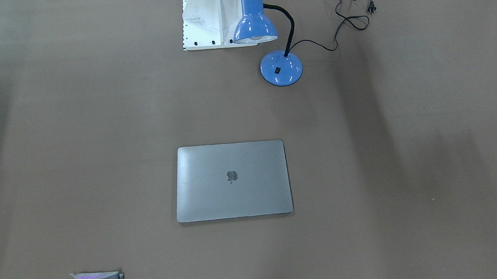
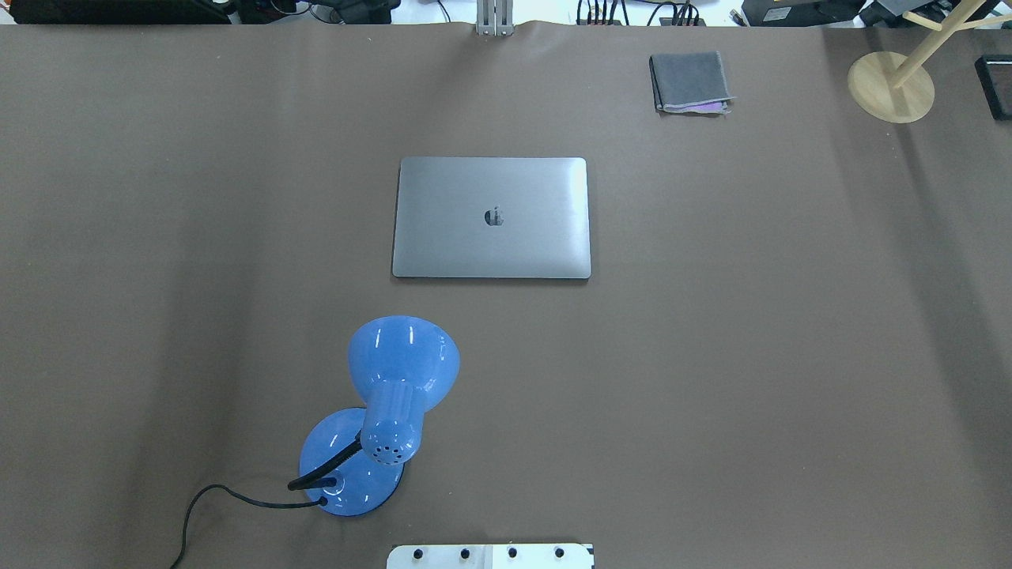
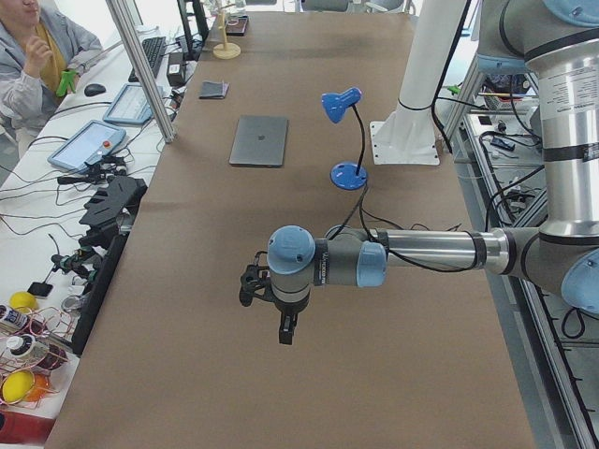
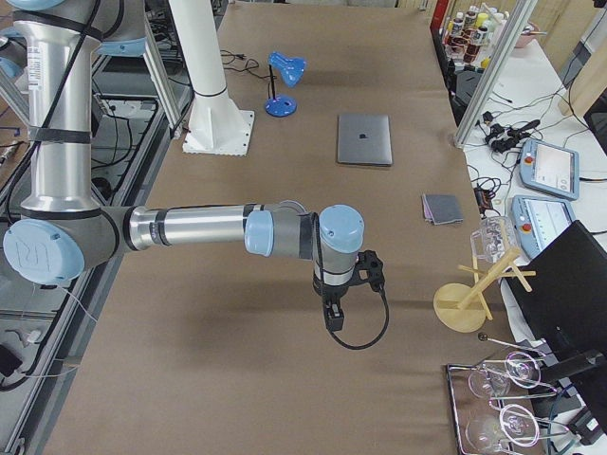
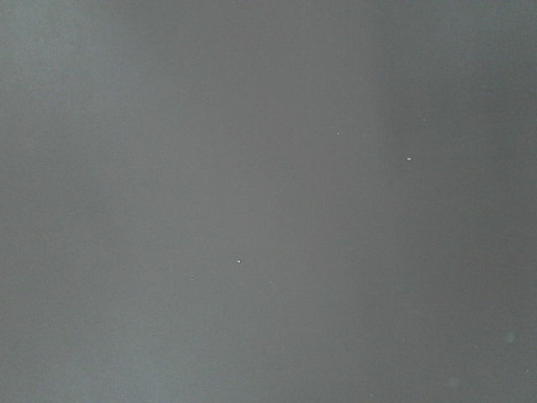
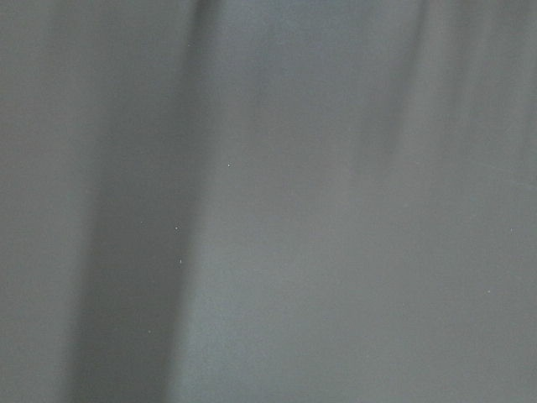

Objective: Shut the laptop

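Note:
The space-grey laptop lies flat in the middle of the brown table with its lid down and the apple logo facing up; it also shows in the overhead view and both side views. My left gripper hangs over the table's left end, far from the laptop. My right gripper hangs over the right end, also far from it. Both show only in the side views, so I cannot tell whether they are open or shut. Both wrist views show only bare table surface.
A blue desk lamp with a black cord stands between my base and the laptop. A folded grey cloth lies at the far right. A wooden stand is at the far right corner. An operator sits beside the table.

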{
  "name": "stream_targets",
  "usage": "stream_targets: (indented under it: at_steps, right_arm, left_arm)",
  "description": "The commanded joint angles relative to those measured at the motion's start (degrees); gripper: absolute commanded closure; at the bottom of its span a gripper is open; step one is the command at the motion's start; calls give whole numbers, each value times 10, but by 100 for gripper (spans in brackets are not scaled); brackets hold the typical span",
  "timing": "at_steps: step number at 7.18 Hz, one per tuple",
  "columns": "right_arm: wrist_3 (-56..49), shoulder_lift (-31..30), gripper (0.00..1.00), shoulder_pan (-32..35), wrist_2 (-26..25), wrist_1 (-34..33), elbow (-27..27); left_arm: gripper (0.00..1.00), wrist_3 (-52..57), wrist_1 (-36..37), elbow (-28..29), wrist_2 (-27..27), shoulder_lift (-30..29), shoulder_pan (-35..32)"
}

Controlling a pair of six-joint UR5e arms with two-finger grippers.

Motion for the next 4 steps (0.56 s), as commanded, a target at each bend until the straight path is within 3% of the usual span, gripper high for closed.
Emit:
stream_targets:
  at_steps: [1, 4]
  right_arm:
    - [7, -1, 0, -2, 4, 0, -1]
    - [10, -2, 0, -2, 4, 0, -3]
  left_arm:
    - [2, 1, 0, 1, 0, -5, 0]
    - [2, 1, -1, 1, -1, -5, 0]
